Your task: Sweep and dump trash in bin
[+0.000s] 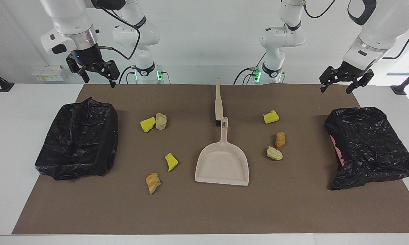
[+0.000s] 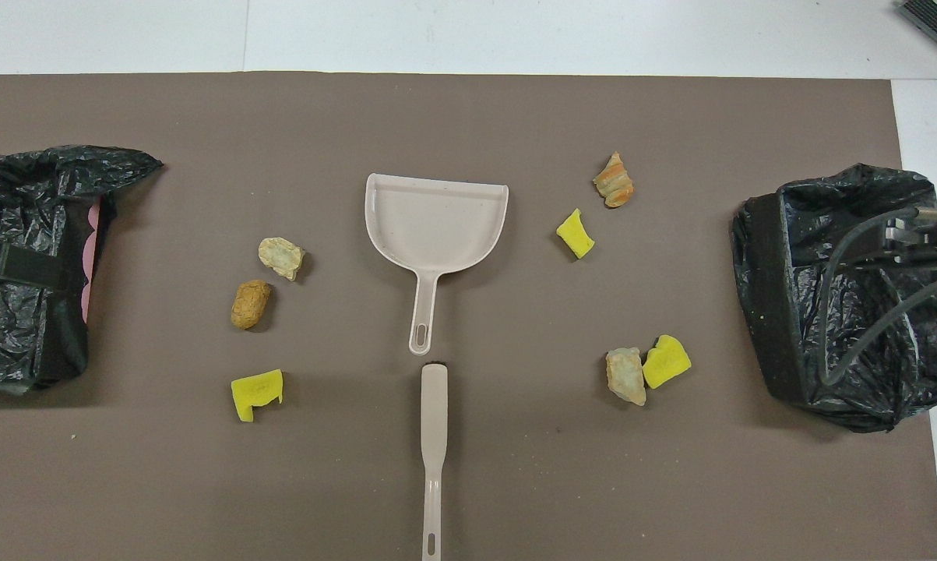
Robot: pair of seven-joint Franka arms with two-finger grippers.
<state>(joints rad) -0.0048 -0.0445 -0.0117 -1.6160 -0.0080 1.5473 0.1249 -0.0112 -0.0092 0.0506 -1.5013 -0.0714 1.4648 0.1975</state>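
Nearest us, seven yellow sponge and tan lumps of trash (image 1: pixel 153 182) lie scattered around the beige plastic dustpan (image 1: pixel 222 164); both claws, left claw (image 1: pixel 346 79) and right claw (image 1: pixel 95 70), hang released; we advise gripping the beige brush (image 1: pixel 219 103) mid-handle, then sweeping low.

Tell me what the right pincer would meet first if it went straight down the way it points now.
Probably the black bag-lined bin at the right arm's end of the table. The right pincer, open, hangs above the edge of that bin nearer to the robots. Depth is unclear, so it might meet the brown mat instead.
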